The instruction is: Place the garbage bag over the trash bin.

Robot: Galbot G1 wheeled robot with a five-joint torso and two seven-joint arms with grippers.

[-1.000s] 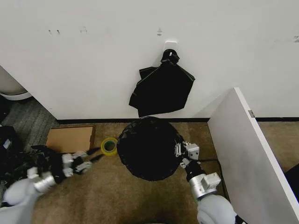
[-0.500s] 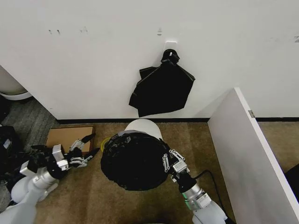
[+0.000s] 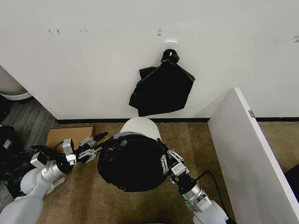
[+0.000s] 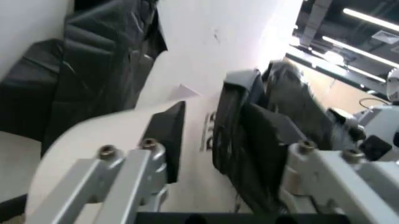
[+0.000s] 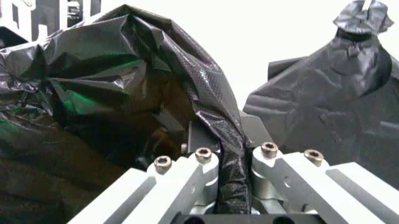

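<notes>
The glossy black garbage bag point(image 3: 131, 163) hangs bunched in front of the cream-white trash bin point(image 3: 139, 127), whose far rim and wall show above it. My right gripper point(image 3: 167, 163) is shut on a fold at the bag's right edge; the right wrist view has that fold of the bag point(image 5: 112, 93) pinched in the right gripper point(image 5: 236, 156). My left gripper point(image 3: 92, 148) stands open at the bag's left edge. In the left wrist view the left gripper point(image 4: 212, 135) has crumpled bag point(image 4: 274, 107) beside one finger and the bin point(image 4: 87, 140) behind.
A black bundle knotted at its top point(image 3: 161, 88) hangs on the white wall above the bin. A cardboard box point(image 3: 70, 136) lies on the carpet at the left. A white partition point(image 3: 247, 149) closes off the right. Dark bags lie at the far left.
The bag has been drawn left and toward me, uncovering the bin's far side. My left gripper has moved right, up to the bag's edge. The right gripper shifted left with the bag.
</notes>
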